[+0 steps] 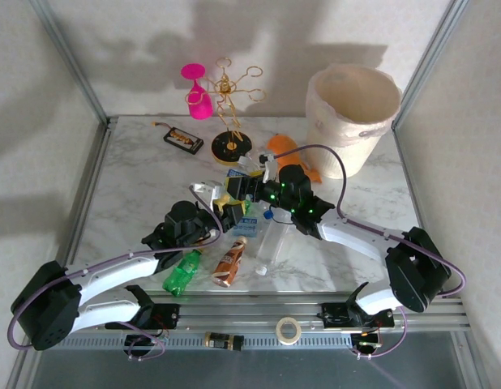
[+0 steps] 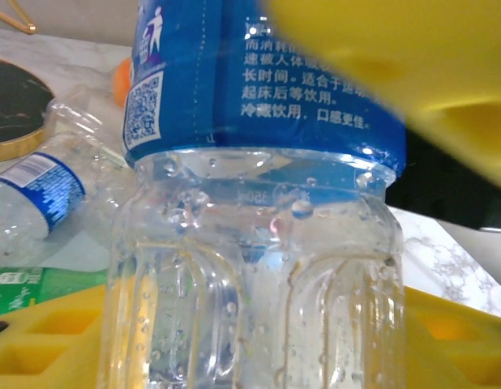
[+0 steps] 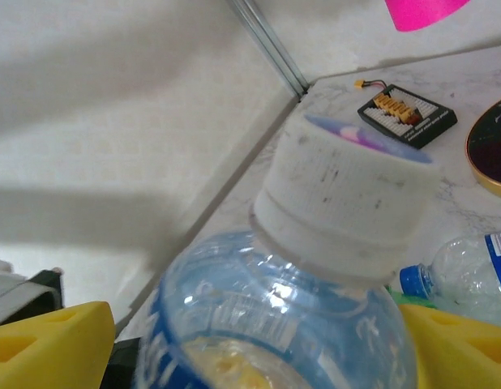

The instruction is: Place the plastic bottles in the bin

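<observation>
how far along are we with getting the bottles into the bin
Done: nothing I can confirm; the bin's inside is mostly hidden. In hand: the left gripper is shut on a blue-labelled bottle; the right gripper stands open around a white cap, likely the same bottle's. Left: at least a green bottle, a brown bottle and a clear bottle lying on the table.

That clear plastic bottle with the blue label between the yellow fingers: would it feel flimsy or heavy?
Probably light: the clear blue-labelled plastic bottle shows only droplets inside, no visible liquid. Its thin ribbed walls would likely dent under a hard squeeze. Being round and smooth, it might slip or roll once released.
</observation>
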You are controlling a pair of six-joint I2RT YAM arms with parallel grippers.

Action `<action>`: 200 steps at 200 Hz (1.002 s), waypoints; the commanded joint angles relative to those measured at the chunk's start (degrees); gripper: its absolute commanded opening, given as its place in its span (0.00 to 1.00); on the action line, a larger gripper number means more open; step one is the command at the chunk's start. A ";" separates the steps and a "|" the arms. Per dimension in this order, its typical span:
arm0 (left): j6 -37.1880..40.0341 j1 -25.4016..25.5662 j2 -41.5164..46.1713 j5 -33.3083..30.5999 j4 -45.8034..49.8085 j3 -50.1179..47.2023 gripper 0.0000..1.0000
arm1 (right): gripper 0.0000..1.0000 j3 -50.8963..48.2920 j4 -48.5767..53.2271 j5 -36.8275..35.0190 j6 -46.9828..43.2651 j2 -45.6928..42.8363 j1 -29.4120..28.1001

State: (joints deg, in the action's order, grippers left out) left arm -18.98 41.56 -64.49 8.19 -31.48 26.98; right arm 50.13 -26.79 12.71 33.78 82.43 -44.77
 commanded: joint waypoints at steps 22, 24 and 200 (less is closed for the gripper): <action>1.76 1.42 2.81 -0.80 -4.26 0.10 0.38 | 0.83 1.21 -0.94 0.39 0.76 0.72 -0.27; 1.76 1.42 2.90 -0.87 -4.21 0.09 0.38 | 0.82 1.20 -0.98 0.39 0.83 0.71 -0.28; -9.71 -2.99 7.82 -22.58 0.37 -4.81 1.00 | 0.47 1.12 9.79 -10.74 -3.89 -11.13 7.68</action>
State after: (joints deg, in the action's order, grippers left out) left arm -23.35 41.12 -57.01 -7.68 -34.30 22.72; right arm 49.15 -22.00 7.92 34.24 75.88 -39.72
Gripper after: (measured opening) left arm 0.994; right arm 0.539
